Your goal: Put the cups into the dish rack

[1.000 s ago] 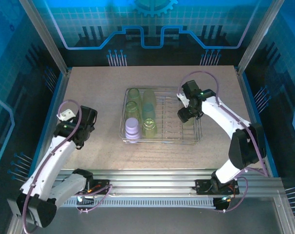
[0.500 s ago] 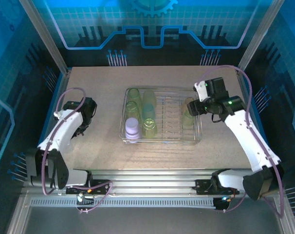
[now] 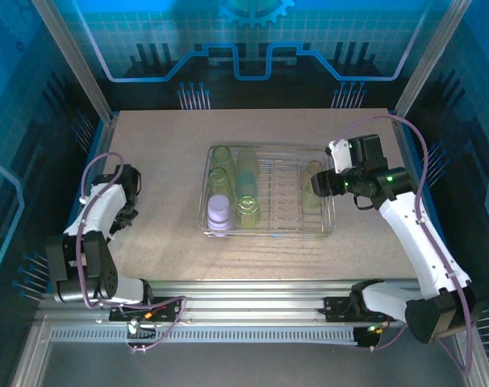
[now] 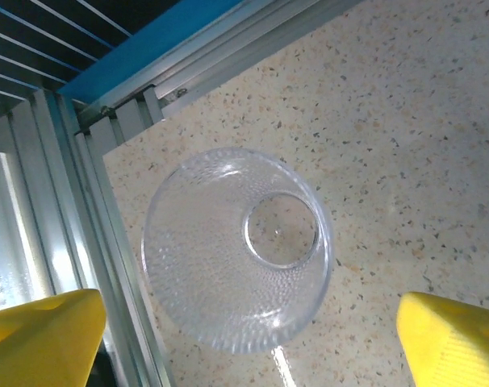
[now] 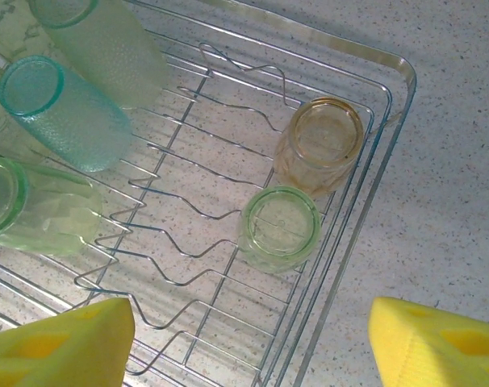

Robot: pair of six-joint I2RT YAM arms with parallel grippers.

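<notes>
The step in hand looks like the pick-up of the one loose cup. A clear cup (image 4: 236, 250) stands on the tabletop (image 4: 406, 121) just beside the metal rail (image 4: 83, 201) at its left edge. The left claw (image 4: 248, 339) hangs over it with its yellow fingers spread wide and nothing between them. The right claw (image 5: 248, 343) is likewise spread and empty, over the right end of the dish rack (image 5: 394, 68). There a tan cup (image 5: 321, 145) and a green cup (image 5: 278, 226) stand side by side against the rim, and a teal cup (image 5: 63, 113) lies among others at the far end. To do the pick well, the left claw should first centre itself, since the cup sits nearer one finger than the other. The finger on the rail side has little room, so it probably needs to come straight down without scraping the metal. The wall looks thin and dimpled, so a gentle squeeze low on the body seems safer than a hard one at the lip. Bare rods in the middle of the rack offer an open spot.
</notes>
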